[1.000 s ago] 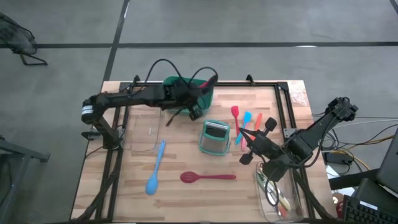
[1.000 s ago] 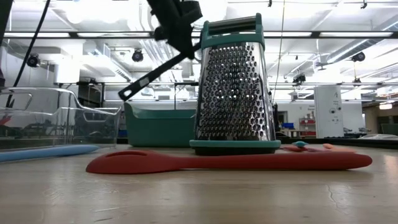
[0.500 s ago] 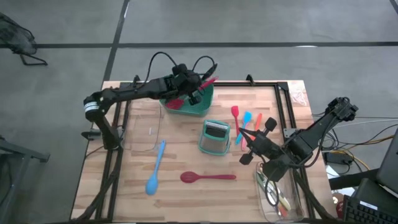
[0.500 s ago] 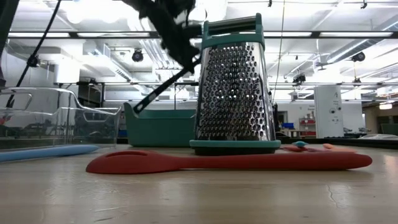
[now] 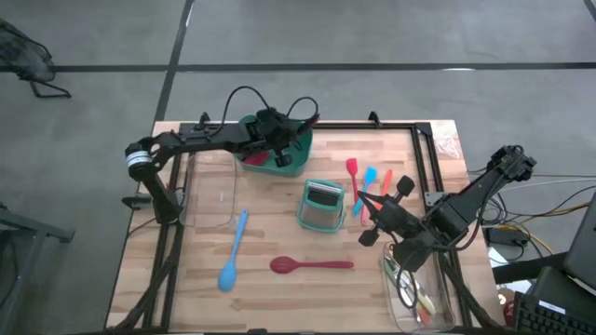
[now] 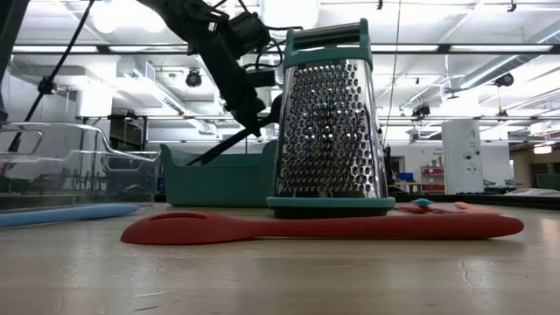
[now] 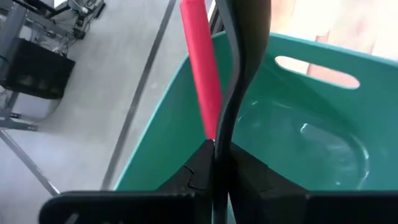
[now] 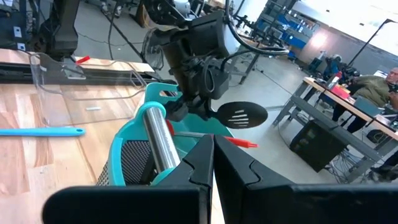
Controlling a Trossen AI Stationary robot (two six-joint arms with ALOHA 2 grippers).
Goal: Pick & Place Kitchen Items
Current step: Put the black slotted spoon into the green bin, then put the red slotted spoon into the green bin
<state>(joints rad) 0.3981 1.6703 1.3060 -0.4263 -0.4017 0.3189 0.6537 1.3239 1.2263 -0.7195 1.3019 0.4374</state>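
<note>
Item: black slotted spoon [image 8: 241, 115], clamped in the left gripper [image 5: 277, 149] fingers above the green tub [image 5: 300, 158] at the worktop's far edge, long axis angled down into it. We logged the right gripper [image 5: 365, 210] idle, fingers together, near the right edge.

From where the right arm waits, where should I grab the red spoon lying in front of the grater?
Take the red spoon by its slim straight handle, about midway, coming straight down with the fingers closing across it. It lies flat on the table with open wood around it, bowl end toward the blue spoon. The grater stands clear behind, so a top approach looks unobstructed.
</note>
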